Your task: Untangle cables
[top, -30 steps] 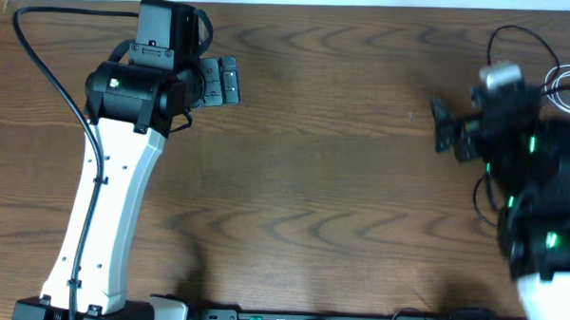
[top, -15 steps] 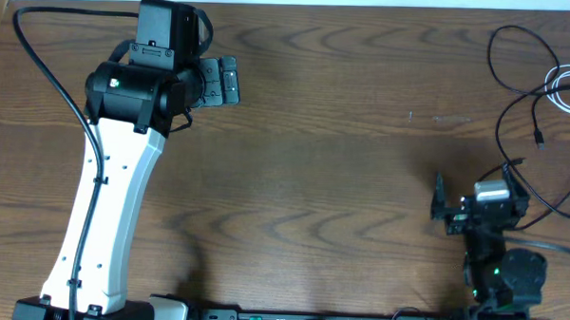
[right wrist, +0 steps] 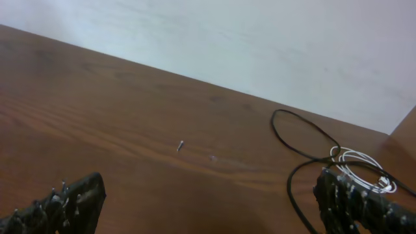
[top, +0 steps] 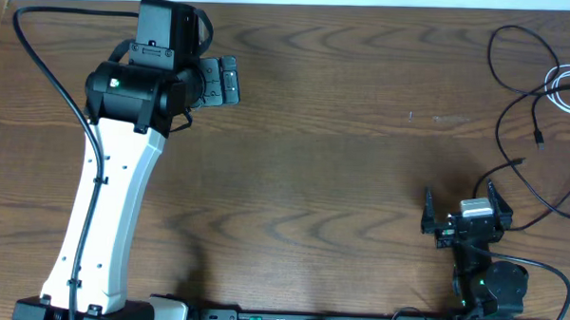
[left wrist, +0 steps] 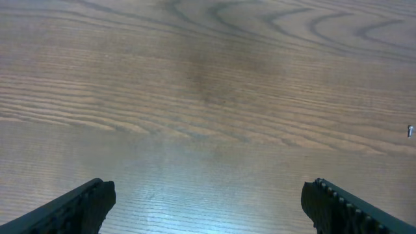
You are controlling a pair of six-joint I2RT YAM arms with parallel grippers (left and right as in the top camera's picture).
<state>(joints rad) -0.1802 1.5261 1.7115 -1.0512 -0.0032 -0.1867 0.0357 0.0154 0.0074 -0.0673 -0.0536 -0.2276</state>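
The right gripper (top: 461,208) hangs with its jaws spread wide and nothing between them. The cables (top: 503,130) lie ahead and to its right, strung loosely along that edge of the surface (top: 343,134). They are thin and limp, black ones looping past a small white coil (top: 567,90) on dark grained wood. The left gripper (top: 229,82), equally wide and empty, sits well apart, far across.

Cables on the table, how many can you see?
3, all far right: a white coil at the edge, one black loop beside it, another black cord below. More may be off-frame.
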